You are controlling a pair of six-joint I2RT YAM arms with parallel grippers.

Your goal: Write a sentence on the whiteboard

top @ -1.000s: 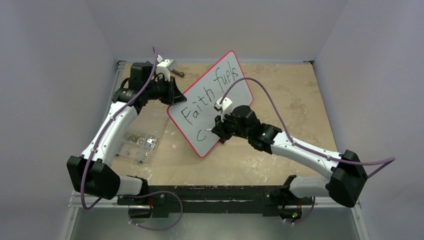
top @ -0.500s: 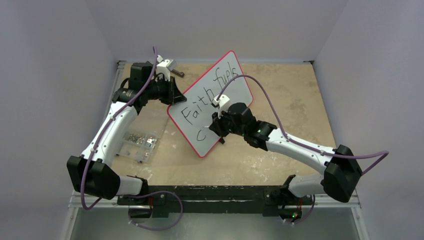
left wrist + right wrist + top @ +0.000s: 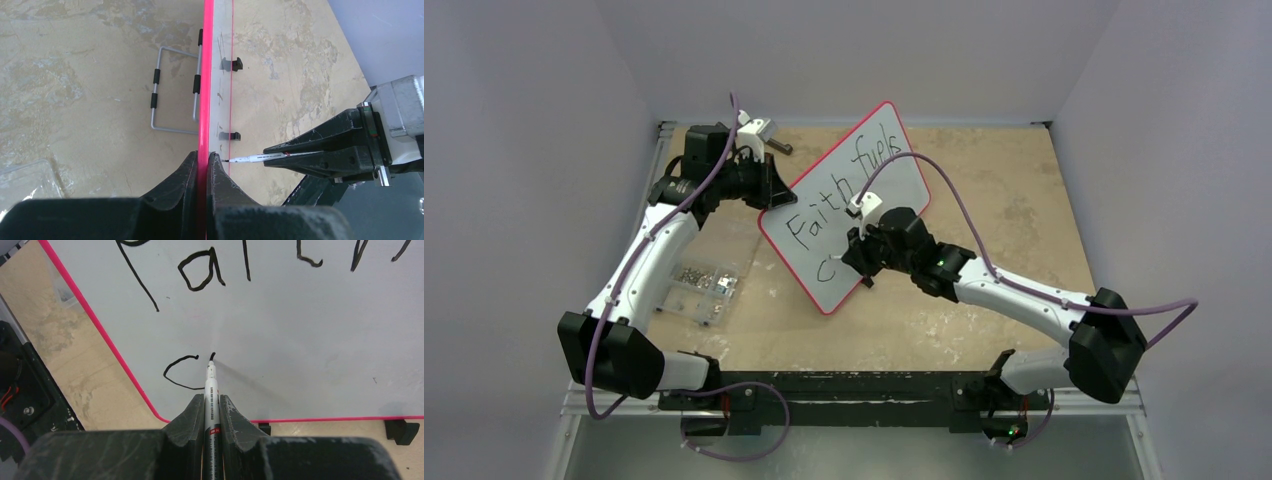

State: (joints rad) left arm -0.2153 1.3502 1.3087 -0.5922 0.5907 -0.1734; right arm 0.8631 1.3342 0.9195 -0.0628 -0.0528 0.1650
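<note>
The whiteboard [image 3: 844, 200], red-rimmed, stands tilted on its edge at mid-table. My left gripper [image 3: 782, 193] is shut on its red rim [image 3: 204, 75], one finger on each face [image 3: 203, 161]. The sentence [image 3: 849, 190] in black reads "Faith fuels", with a "c" [image 3: 177, 372] below it. My right gripper [image 3: 212, 402] is shut on a white marker [image 3: 211, 390]. The marker's tip touches the board just right of the "c", at a short new stroke. The left wrist view shows the marker [image 3: 250, 158] meeting the board side-on.
A clear plastic box of small parts [image 3: 699, 282] lies left of the board. A wire stand [image 3: 172, 90] lies on the table behind the board. Black feet [image 3: 232, 64] stick out from under the board's lower edge. Walls enclose the table on three sides.
My right arm has shifted slightly left, carrying the marker along the board's lower line. The left arm and the board have not moved.
</note>
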